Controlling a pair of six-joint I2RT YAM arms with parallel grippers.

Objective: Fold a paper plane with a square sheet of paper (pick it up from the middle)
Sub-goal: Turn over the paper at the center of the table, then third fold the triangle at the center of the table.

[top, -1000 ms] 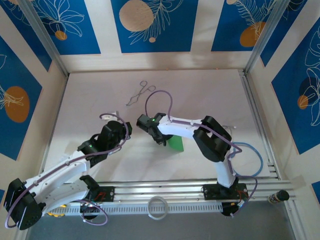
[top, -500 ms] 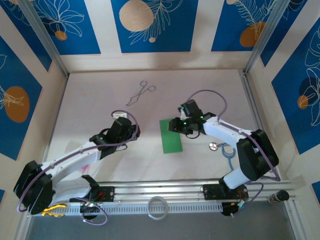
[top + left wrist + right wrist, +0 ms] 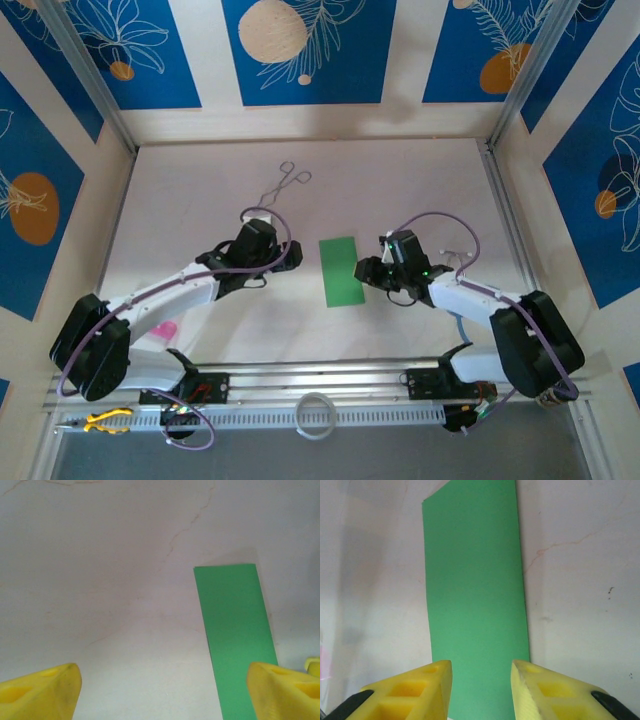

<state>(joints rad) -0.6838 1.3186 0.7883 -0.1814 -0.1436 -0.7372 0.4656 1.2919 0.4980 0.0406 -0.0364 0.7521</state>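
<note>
With left gripper [image 3: 162, 685] wide and right gripper [image 3: 481, 679] narrow, both empty, pin the green paper [image 3: 341, 271] mid-tabletop, then fold 1 corner squarely.

Nothing legible to report: no text, label, brand, number or sign to be read on any surface.
</note>
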